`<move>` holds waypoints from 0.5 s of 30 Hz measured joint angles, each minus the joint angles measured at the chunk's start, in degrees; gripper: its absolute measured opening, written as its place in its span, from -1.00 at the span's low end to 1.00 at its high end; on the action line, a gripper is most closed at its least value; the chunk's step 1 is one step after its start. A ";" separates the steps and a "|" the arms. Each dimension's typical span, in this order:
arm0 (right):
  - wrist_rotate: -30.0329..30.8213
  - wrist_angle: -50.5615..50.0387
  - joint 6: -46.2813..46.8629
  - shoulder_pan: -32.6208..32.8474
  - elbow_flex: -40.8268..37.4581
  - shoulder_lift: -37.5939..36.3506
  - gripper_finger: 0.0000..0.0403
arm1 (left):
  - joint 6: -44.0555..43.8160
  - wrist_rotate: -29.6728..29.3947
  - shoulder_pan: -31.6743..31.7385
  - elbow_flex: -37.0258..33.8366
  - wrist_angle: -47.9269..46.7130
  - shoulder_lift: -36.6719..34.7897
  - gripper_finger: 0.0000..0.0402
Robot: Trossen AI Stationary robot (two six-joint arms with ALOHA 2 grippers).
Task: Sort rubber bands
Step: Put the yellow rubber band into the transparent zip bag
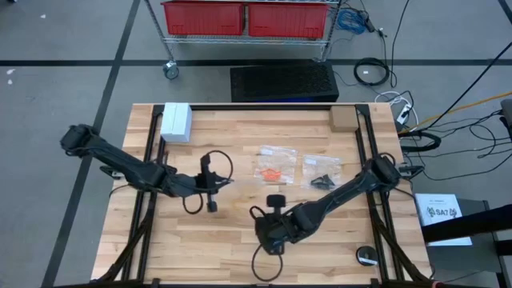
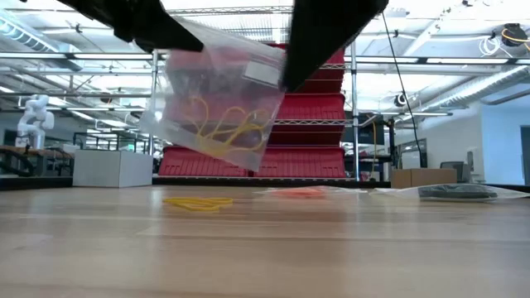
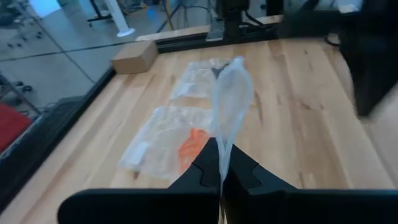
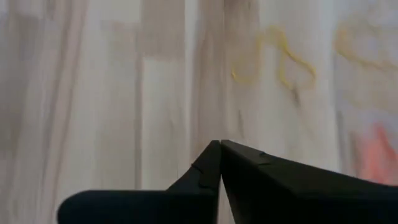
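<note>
The left (image 3: pixel 221 186) gripper holds one clear bag (image 2: pixel 217 103) of yellow bands (image 2: pixel 225 124) above the bench (image 2: pixel 265 248), jaws clamped on it.

Yellow rubber bands (image 2: pixel 222 126) inside lifted bag; more yellow loops (image 2: pixel 199 203) on table.

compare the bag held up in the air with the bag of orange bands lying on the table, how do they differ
The held bag hangs above the table, pinched by the left gripper; the orange-band bag lies flat, untouched. The held bag carries yellow bands; the lying one carries orange bands. Both are clear plastic.
</note>
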 joint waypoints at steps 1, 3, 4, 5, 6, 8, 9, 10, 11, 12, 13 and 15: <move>0.02 4.94 -1.00 -0.26 -2.15 -0.01 -0.98 | 0.00 -0.64 0.00 0.00 -0.66 -0.72 -1.00; 0.11 13.42 -2.74 -1.21 -6.08 -0.02 -0.98 | 0.07 -1.90 0.00 -0.40 -1.13 -2.01 -1.00; 0.21 16.99 -3.10 -1.99 -7.89 -0.02 -0.98 | 0.12 -2.33 0.00 -1.02 -1.41 -2.77 -1.00; 0.55 20.60 -3.14 -2.87 -9.58 -0.02 -0.99 | 0.29 -2.70 0.14 -1.62 -1.65 -3.54 -1.00; 0.67 24.69 -3.14 -3.91 -11.07 -0.02 -1.00 | 0.31 -2.79 0.41 -2.10 -1.65 -4.25 -1.00; 0.44 30.90 -3.15 -6.34 -13.66 -0.02 -0.98 | 0.12 -2.86 1.31 -3.03 -2.16 -5.77 -1.00; 0.05 33.16 -3.04 -7.54 -14.71 -0.02 -0.96 | 0.01 -2.90 1.74 -3.33 -2.89 -6.57 -1.00; -1.12 34.88 -3.04 -8.80 -15.50 0.24 -0.93 | -0.09 -2.92 2.14 -3.42 -3.68 -7.24 -1.00; -3.20 36.18 -3.49 -9.94 -15.80 0.49 -0.89 | -0.15 -2.96 2.44 -3.56 -4.28 -7.91 -1.00; -4.86 36.95 -4.62 -10.98 -15.90 0.86 -0.84 | -0.17 -2.97 2.65 -3.56 -5.19 -8.46 -1.00; -5.34 37.85 -5.78 -11.80 -15.92 1.47 -0.77 | -0.17 -2.98 2.77 -3.56 -5.93 -8.84 -1.00; -5.80 40.31 -8.29 -12.79 -15.92 2.83 -0.61 | -0.19 -2.97 2.86 -3.57 -7.02 -9.15 -1.00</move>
